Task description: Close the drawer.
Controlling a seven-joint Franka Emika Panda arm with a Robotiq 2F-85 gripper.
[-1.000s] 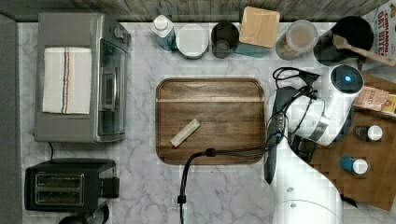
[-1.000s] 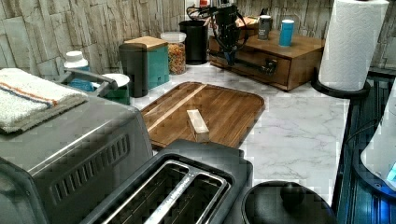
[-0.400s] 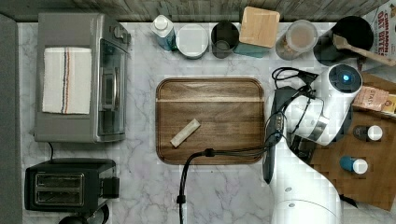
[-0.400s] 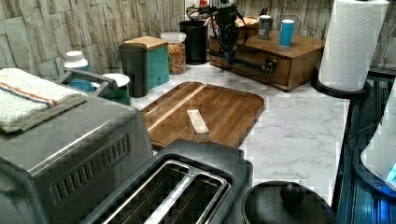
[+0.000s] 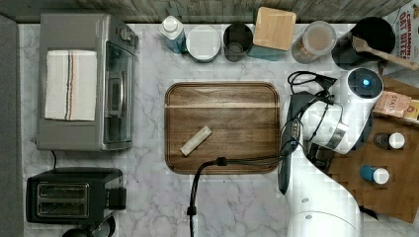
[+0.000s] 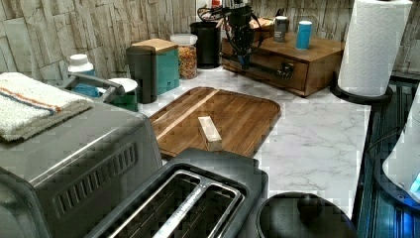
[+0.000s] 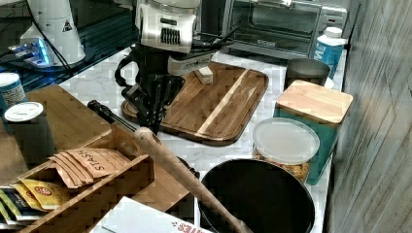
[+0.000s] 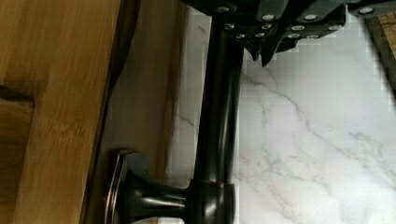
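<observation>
In the left view the gripper (image 6: 243,58) hangs at the drawer (image 6: 270,67) front, by its dark handle (image 6: 262,70). The wrist view puts the bar (image 8: 219,102) beside the jaws; whether they grip, I cannot tell. Next, I'd judge, a push inward.

in the top view the arm (image 5: 341,123) is hiding the drawer front. in the wrist view the picture's edge is cutting off the handle (image 8: 219,107) and the gripper (image 8: 261,46), so the jaws' spread is staying unclear. in the right view the spoon (image 7: 180,170) is covering part of the drawer (image 7: 121,141).
</observation>
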